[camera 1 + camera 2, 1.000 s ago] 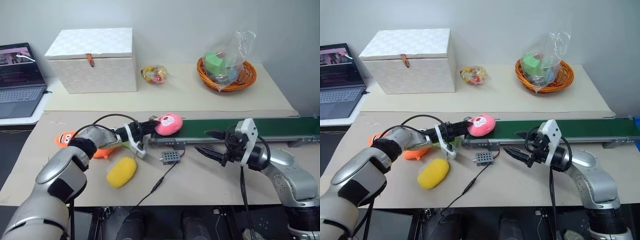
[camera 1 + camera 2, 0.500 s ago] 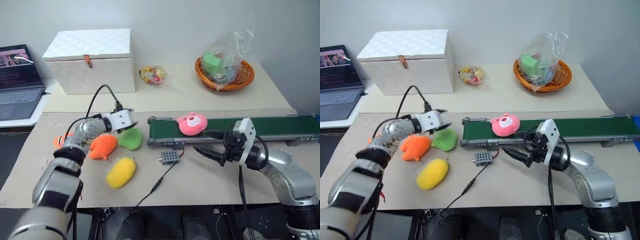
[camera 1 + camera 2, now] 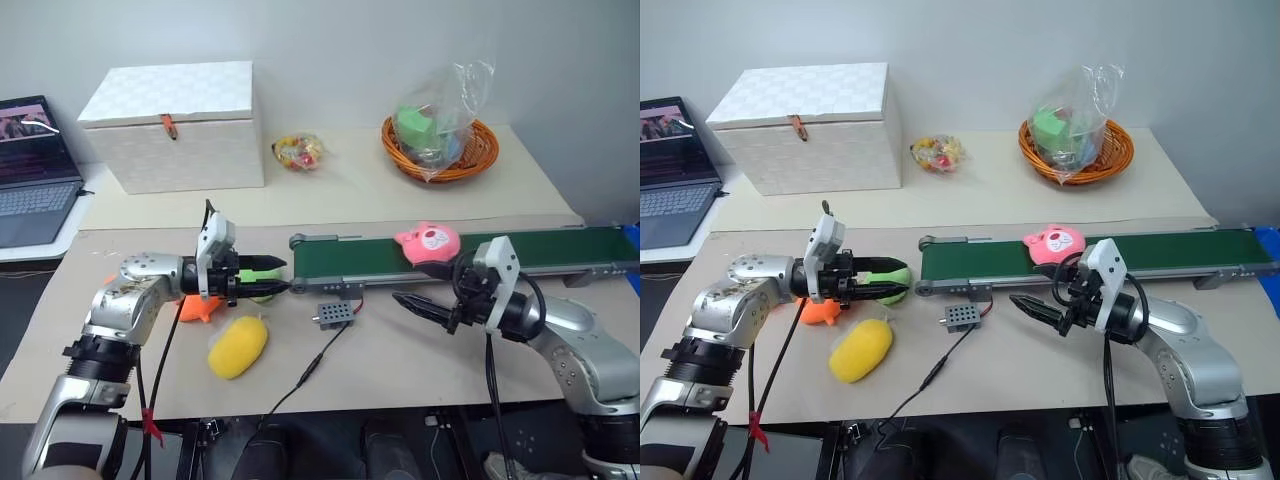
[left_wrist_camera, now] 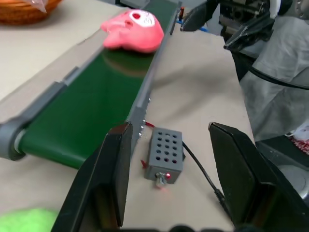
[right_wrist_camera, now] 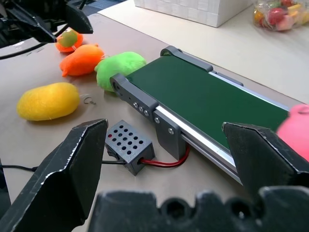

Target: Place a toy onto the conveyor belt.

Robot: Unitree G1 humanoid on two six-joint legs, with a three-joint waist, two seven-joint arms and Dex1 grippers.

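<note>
The toy (image 3: pixel 428 244), a pink plush with a paler face, lies on the dark green conveyor belt (image 3: pixel 350 256), left of its middle, and is free of both grippers. It also shows in the left wrist view as the toy (image 4: pixel 133 30) far along the belt (image 4: pixel 91 106). My left gripper (image 3: pixel 278 275) is open and empty. It points at the belt's left end roller from just off it. My right gripper (image 3: pixel 410 283) is open and empty too, in front of the belt and just below the toy. In the right wrist view the toy (image 5: pixel 295 133) sits at the picture's edge.
A green plush (image 3: pixel 262 293) lies under the left gripper's fingers, with an orange plush (image 3: pixel 198 308) and a yellow oval plush (image 3: pixel 238 346) near it. A grey control box (image 3: pixel 335 314) with a cable sits before the belt. Behind are a white box (image 3: pixel 170 125), a laptop (image 3: pixel 35 170), a sweets bag (image 3: pixel 298 150) and an orange basket (image 3: pixel 440 145).
The toy left the left gripper at the belt's left end and travelled right along the belt. The left arm drew back, then pointed at the belt end again. The right arm stayed put.
</note>
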